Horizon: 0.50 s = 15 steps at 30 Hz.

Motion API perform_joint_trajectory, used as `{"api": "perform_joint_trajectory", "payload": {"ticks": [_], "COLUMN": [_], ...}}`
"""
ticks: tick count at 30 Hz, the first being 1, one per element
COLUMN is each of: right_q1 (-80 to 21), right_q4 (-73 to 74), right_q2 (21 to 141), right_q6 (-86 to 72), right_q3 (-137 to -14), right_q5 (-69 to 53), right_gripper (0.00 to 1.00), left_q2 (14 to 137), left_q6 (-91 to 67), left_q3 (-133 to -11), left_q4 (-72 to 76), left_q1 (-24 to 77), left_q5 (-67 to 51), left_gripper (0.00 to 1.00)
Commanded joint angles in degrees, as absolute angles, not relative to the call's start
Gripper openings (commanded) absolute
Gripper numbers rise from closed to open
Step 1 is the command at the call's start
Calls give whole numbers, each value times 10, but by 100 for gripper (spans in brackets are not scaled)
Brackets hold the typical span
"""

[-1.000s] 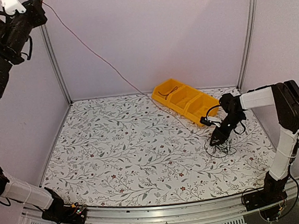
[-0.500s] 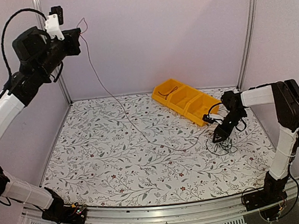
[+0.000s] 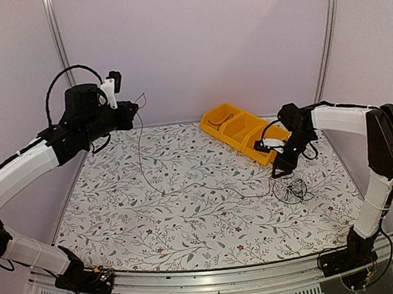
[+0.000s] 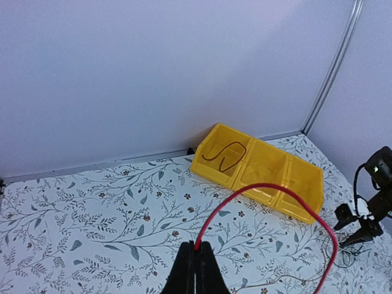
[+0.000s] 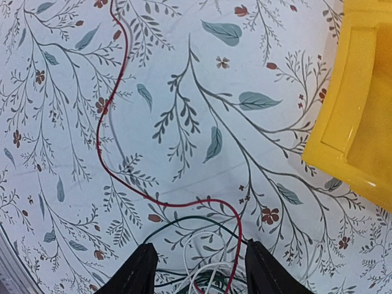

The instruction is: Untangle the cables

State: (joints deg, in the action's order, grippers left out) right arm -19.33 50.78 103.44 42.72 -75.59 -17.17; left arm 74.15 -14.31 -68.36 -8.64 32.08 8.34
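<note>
**Red wire drawn out, bundle loose by the bin**

The left gripper (image 4: 195,246), raised well left of the bin (image 3: 232,142), is pinched tight on the red wire (image 4: 288,195). The wire droops to the table (image 3: 120,215) and trails into the bundle (image 3: 293,192) just in front of the bin's right end. The right gripper (image 5: 197,257) hovers over that bundle, jaws apart, holding nothing. The wires look light, limp and springy, likely to drag neighbours along. Taking one strand at the bundle's edge, clear of crossings, seems safest; pinching into the knot would probably tighten it.
</note>
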Motion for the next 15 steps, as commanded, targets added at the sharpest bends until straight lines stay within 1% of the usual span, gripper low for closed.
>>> {"api": "perform_joint_trajectory", "payload": {"ticks": [1,6,10,15], "right_q1": [-254,-321,-349,-376], "right_q4": [495,459,420,391], "right_q2": [1017,1071,1136,1222], "right_q6": [438,427,407,399], "right_q3": [-786,-832,-872,-927], "right_q5": [-146,-158,-183,-183], "right_gripper": [54,52,52,52], "left_q2": [773,802,807,791], "left_q6": [-209,-240,-273,-302], "left_q3": [-668,-667,-661,-643], "left_q4": [-54,-39,-56,-76], "left_q1": [314,314,314,314], "left_q5": [9,4,-6,-2], "left_gripper": [0,0,0,0]}}
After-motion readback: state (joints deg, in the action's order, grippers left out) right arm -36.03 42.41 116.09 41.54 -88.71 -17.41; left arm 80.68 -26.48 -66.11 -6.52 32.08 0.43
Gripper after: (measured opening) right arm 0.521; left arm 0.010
